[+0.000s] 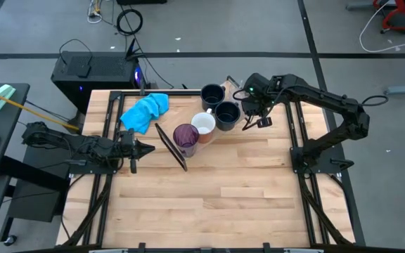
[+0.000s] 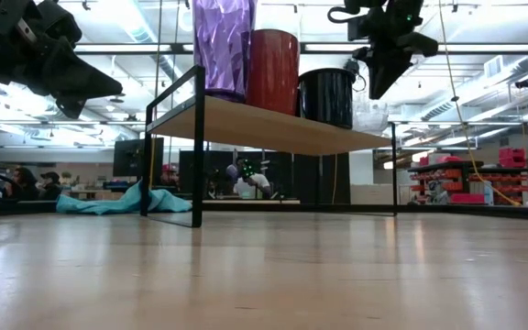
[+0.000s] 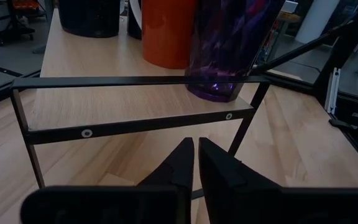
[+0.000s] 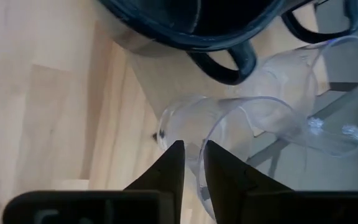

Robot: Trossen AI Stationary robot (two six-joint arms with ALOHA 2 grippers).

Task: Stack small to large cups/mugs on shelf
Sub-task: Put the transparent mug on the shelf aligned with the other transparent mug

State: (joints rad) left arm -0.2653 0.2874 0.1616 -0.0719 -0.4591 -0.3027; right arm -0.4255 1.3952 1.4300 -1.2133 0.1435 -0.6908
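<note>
No legible text, label, brand, number or sign found in any view. Cups on the shelf (image 2: 273, 128) checked: purple tumbler (image 2: 224, 46), orange-sided mug (image 2: 272, 70) and dark mug (image 2: 327, 96) all plain, no print or logo. Blue cloth (image 1: 145, 111) unmarked. Black box (image 1: 93, 76) beyond the table bearing only a small lit spot, no readable marking. Background room in the low view showing red racks (image 2: 456, 179) and screens, any lettering too small to read.
</note>
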